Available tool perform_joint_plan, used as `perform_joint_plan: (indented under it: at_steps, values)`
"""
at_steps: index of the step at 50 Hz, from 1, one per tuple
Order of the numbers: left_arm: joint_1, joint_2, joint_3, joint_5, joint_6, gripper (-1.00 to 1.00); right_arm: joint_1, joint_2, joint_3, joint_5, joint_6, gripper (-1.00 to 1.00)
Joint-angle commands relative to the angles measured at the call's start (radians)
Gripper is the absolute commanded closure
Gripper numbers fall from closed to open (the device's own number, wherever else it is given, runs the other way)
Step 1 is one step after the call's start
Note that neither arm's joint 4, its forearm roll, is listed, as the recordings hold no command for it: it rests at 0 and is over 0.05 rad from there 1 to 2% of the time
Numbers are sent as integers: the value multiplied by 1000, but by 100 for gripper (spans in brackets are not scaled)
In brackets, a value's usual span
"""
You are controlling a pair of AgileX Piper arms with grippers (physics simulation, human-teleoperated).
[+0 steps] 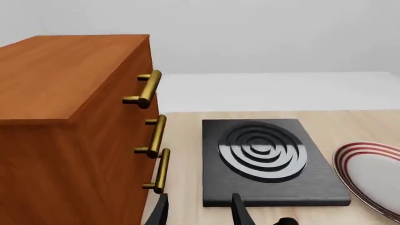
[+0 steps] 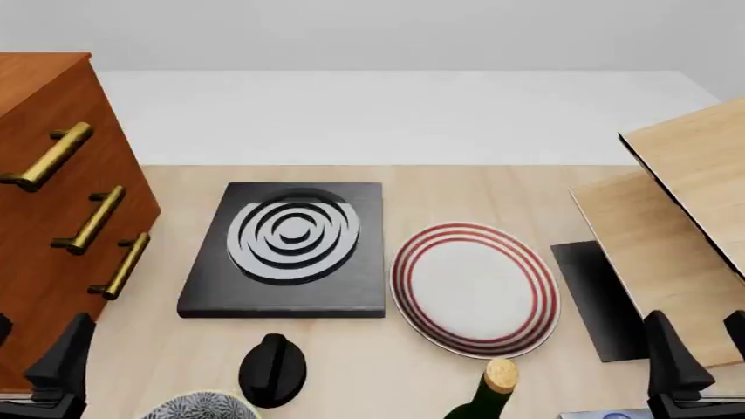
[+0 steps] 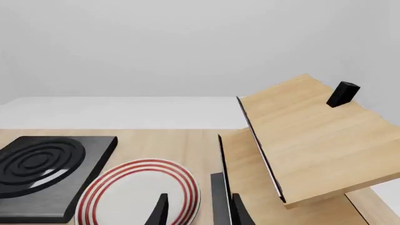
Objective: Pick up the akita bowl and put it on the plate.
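Note:
Only the top of the akita bowl [image 2: 202,407], patterned in blue and white, shows at the front view's bottom edge, left of centre. The plate [image 2: 474,288], white with red rings, lies flat in the middle of the table; both wrist views catch it too, the plate [image 1: 374,174] and the plate [image 3: 125,197]. My left gripper [image 2: 31,351] hovers open at the near left, left of the bowl, holding nothing. My right gripper [image 2: 703,351] is open at the near right, also holding nothing. Between the left fingertips [image 1: 161,212] and the right fingertips [image 3: 239,212] are the bowl, a black knob and a corked bottle.
A black slab [image 2: 289,249] with grey rings lies left of the plate. A black knob [image 2: 274,369] stands beside the bowl, and a corked bottle [image 2: 490,394] stands near the plate's front. A wooden drawer cabinet [image 2: 47,218] fills the left; a tilted wooden rack [image 2: 681,209] stands on the right.

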Motion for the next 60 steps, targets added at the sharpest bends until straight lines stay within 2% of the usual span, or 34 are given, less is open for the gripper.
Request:
perform_joint_plan:
  at_steps: [1, 4, 5, 6, 8, 10, 13, 16, 17, 19, 21, 24, 28, 41, 60]
  values:
    - [-37, -6, -123, 174, 55, -100, 0, 1, 0, 0, 0, -100]
    - [-45, -6, -171, 222, 28, -100, 0, 0, 0, 0, 0, -100]
    - [-10, 15, -179, 238, 41, -100, 0, 1, 0, 0, 0, -100]
    - [-47, 7, -203, 249, 28, -100, 0, 0, 0, 0, 0, -100]
    - [-64, 16, -222, 258, 58, -100, 0, 1, 0, 0, 0, -100]
    - [-67, 69, -252, 274, 13, -100, 0, 0, 0, 0, 0, -100]
    - [-69, 119, -294, 305, -6, -100, 0, 1, 0, 0, 0, -100]
    - [-89, 123, -332, 346, 9, -100, 0, 1, 0, 0, 0, -100]
    - [-97, 135, -343, 359, -11, -100, 0, 1, 0, 0, 0, -100]
    - [-107, 135, -361, 381, 17, -100, 0, 0, 0, 0, 0, -100]
    - [-107, 139, -379, 400, 15, -100, 0, 0, 0, 0, 0, -100]
    - [-130, 144, -411, 435, 80, -100, 0, 1, 0, 0, 0, -100]
    - [-134, 149, -461, 491, 80, -100, 0, 0, 0, 0, 0, -100]
    - [-167, 147, -445, 581, 31, -100, 0, 1, 0, 0, 0, -100]
    - [-170, 139, -447, 671, 22, -100, 0, 0, 0, 0, 0, -100]
